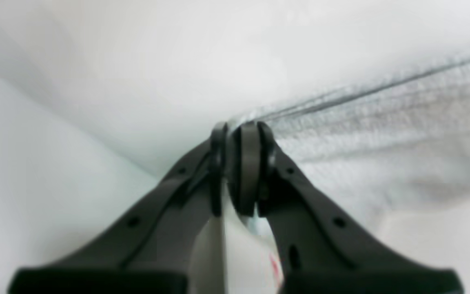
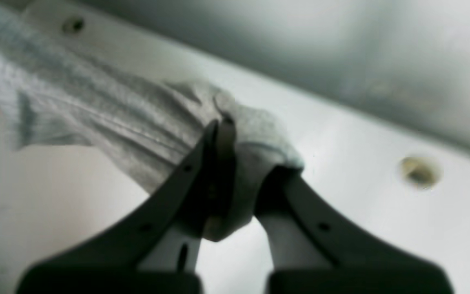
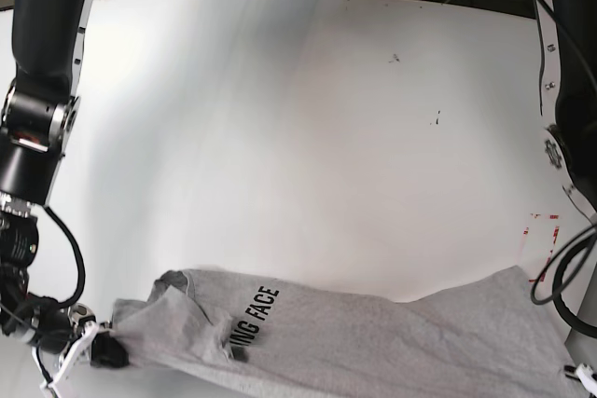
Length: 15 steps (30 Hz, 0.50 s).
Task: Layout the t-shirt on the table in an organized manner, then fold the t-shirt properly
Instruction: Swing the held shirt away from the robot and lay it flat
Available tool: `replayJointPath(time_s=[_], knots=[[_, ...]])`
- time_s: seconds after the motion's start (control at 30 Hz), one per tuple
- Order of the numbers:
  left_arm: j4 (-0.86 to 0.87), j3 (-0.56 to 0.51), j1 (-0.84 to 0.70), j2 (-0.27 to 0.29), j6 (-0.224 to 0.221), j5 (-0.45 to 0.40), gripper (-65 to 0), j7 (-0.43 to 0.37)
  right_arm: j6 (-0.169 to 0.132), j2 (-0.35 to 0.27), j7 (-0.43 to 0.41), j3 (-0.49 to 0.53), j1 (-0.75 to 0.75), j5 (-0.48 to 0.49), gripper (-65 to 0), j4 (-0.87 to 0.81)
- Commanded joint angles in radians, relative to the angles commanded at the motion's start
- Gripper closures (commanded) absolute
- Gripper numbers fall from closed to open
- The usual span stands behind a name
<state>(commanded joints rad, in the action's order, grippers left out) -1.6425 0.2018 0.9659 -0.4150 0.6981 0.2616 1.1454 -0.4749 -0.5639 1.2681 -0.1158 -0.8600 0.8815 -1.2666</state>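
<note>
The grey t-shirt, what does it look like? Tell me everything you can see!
The soft heather-grey cotton t-shirt lies stretched sideways along the near edge of the glossy white table, wrinkled and not yet folded. Black letters reading "NG FACE" show near its neck. The right end effector is shut on a bunched bit of cloth at one end, and the left end effector pinches the cloth edge at the other. Its bottom part runs out of the base view.

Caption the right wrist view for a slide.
Right gripper jaws clamp a bunched edge of the grey t-shirt above the white table.
</note>
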Motion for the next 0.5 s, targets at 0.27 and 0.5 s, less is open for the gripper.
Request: replayJointPath(time_s=[0.27,0.5], knots=[[-0.178,0.074,-0.307,0.0,0.0,0.048,-3.9,0.041,0.04,-0.002,0.032,-0.101,0.273,0.094,0.0,-0.089],[-0.181,0.203,-0.56,-0.002,0.0,0.104,-3.9,0.041,0.043,0.002,0.043,-0.175,0.5,0.195,0.0,-0.091]])
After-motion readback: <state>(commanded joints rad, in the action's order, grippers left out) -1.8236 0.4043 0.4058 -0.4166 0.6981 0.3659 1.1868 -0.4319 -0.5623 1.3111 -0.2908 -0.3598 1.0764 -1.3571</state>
